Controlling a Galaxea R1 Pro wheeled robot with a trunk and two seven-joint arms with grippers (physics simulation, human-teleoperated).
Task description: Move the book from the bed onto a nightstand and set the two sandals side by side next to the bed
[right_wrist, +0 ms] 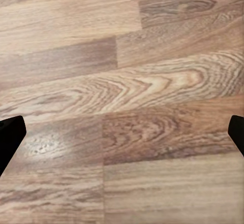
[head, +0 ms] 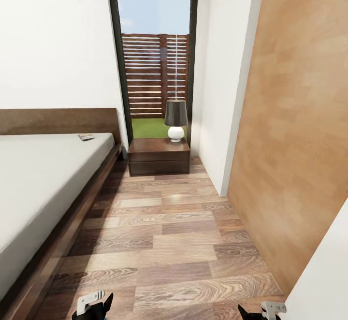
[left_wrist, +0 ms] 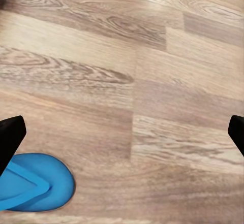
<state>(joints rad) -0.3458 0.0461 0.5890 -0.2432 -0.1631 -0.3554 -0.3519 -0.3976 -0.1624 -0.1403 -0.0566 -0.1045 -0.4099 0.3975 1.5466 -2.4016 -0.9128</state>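
I face the bedroom aisle, both claws spread wide and empty over the plank floor (head: 183, 242).

From left: the bed (head: 43, 184), the book (head: 86, 137) near its headboard, then the nightstand (head: 158, 156) with its lamp (head: 176, 120). My left gripper (left_wrist: 122, 132) hangs above one blue sandal (left_wrist: 35, 183); my right gripper (right_wrist: 122, 132) hangs over bare planks.

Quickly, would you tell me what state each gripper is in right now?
Left gripper: open, holding nothing, above the floor near a sandal.
Right gripper: open, holding nothing.
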